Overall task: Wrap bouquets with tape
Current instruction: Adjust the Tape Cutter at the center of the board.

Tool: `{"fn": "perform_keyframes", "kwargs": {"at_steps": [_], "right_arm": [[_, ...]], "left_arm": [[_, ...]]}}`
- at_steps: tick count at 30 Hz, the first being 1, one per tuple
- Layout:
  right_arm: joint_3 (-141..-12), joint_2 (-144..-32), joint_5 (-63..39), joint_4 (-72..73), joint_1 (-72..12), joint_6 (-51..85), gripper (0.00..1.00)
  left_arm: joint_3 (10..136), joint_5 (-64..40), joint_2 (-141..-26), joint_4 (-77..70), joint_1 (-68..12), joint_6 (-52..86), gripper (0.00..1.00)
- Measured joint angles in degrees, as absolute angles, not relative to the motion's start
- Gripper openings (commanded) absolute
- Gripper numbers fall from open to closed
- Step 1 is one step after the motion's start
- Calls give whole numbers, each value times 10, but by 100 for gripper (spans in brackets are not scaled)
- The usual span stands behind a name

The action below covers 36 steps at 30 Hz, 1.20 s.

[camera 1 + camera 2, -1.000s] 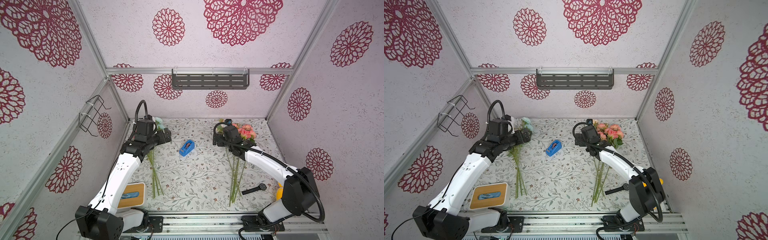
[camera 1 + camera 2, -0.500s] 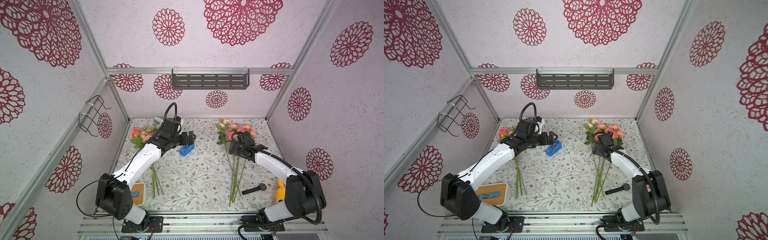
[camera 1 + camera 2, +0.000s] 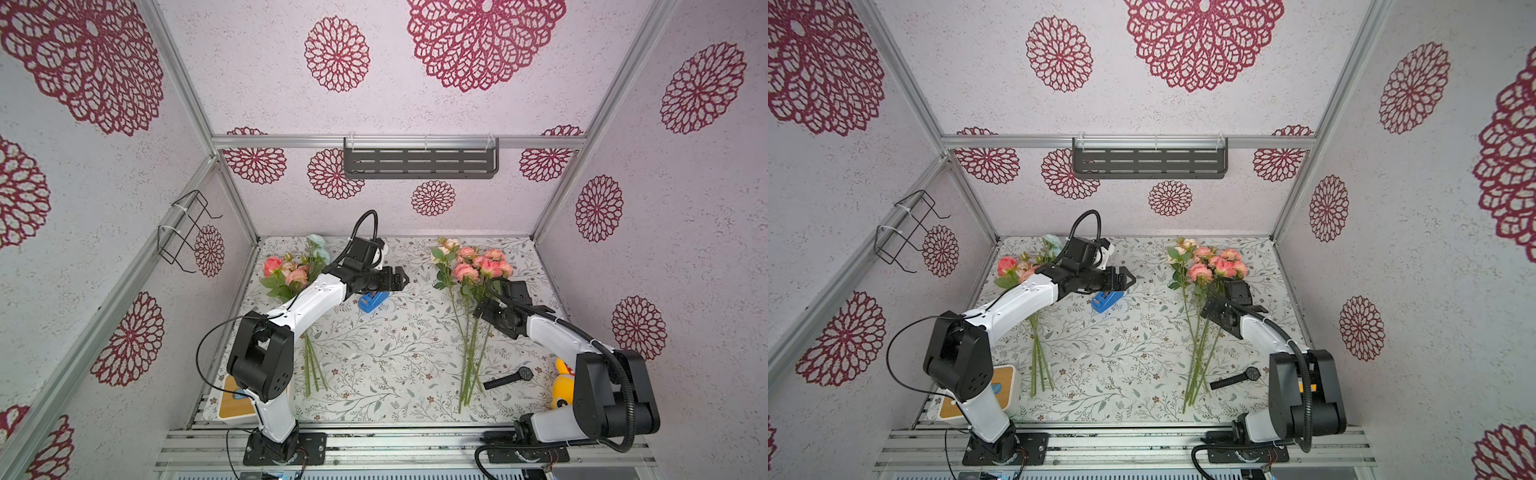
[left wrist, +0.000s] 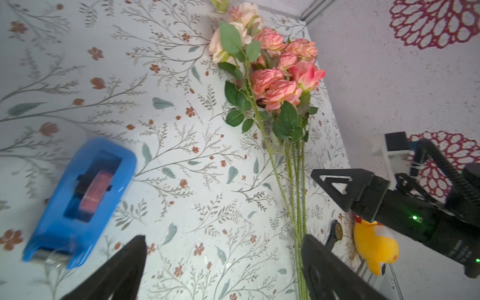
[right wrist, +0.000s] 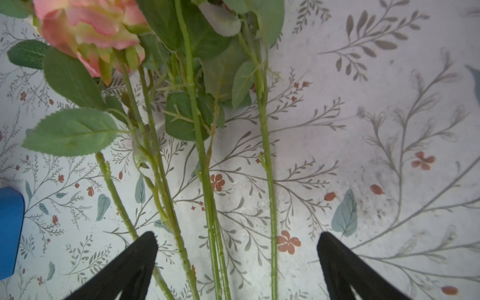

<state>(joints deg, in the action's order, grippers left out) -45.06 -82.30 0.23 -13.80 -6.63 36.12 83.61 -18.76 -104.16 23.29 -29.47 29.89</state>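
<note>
Left claw wide beside tape, right claw wide over bouquet stems

Bright even light, soft shadows; left-wrist motion blur on the tape

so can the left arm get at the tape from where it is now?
Probably yes. The left claw is open and hangs close over the tape, a little to one side. Nothing lies on the tape or between the two, so a short move down and across should do it.
</note>
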Motion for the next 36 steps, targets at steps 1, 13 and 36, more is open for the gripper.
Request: {"fn": "perform_keyframes", "kwargs": {"at_steps": [1, 13, 36], "right_arm": [[-447, -823, 1, -134, -65, 362, 99], [-441, -798, 2, -123, -64, 350, 99], [-441, -796, -11, -118, -64, 345, 99]], "left_arm": [[846, -185, -1049, 234, -300, 299, 94], [862, 4, -1074, 320, -281, 253, 98], [972, 44, -1247, 402, -264, 250, 71]]}}
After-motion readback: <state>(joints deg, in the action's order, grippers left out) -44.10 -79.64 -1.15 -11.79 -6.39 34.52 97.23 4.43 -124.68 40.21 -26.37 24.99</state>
